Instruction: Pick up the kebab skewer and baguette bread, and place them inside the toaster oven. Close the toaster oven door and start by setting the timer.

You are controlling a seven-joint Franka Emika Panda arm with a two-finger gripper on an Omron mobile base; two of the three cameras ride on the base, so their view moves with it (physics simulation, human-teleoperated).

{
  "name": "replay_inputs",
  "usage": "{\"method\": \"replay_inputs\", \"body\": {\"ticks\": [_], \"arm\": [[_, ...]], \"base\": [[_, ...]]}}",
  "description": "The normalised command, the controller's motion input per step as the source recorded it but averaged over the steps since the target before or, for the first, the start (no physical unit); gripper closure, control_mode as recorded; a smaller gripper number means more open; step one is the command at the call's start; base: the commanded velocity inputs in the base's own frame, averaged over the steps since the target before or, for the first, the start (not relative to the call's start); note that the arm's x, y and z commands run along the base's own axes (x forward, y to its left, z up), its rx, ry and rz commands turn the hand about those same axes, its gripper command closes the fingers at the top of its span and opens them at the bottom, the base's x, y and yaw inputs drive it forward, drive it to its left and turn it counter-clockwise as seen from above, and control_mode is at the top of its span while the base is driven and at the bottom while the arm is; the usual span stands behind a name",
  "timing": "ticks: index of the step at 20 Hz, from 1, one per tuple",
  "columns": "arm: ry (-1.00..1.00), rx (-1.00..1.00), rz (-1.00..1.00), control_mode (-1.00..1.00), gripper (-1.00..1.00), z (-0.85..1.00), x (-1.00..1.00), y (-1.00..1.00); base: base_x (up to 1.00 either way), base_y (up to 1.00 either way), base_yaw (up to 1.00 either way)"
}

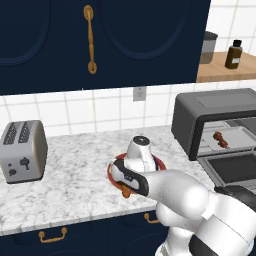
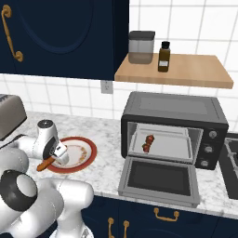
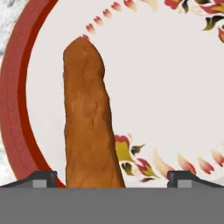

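I note the toaster oven (image 2: pixel 174 128) at the right of the right base view, its door (image 2: pixel 159 180) dropped flat and open, with the kebab skewer (image 2: pixel 148 142) already lying on the tray inside. The plate (image 2: pixel 87 152) sits at the left of centre on the marble counter (image 1: pixel 75 185), and the baguette (image 3: pixel 89 131) lies across it, one end poking past the rim toward the lower left of that view. I judge the bread light, stiff and dry-crusted, unlikely to slip but liable to crack or dent if squeezed hard; being long, it should be taken near its middle, across its narrow width, to keep it from tipping. The arm is folded low over the plate, wrist bent downward, and the gripper (image 3: pixel 112 178) is spread wide, its tips straddling the bread without pinching it.
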Motion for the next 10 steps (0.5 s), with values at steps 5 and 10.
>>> {"method": "replay_inputs", "body": {"ticks": [5, 10], "arm": [[0.06, 0.0, 0.01, -1.0, -1.0, -0.06, 0.26, 0.11], [0.01, 0.0, 0.0, -1.0, 1.0, -0.06, 0.01, 0.06]], "base": [[0.0, 0.0, 0.0], [0.0, 0.0, 0.0]]}}
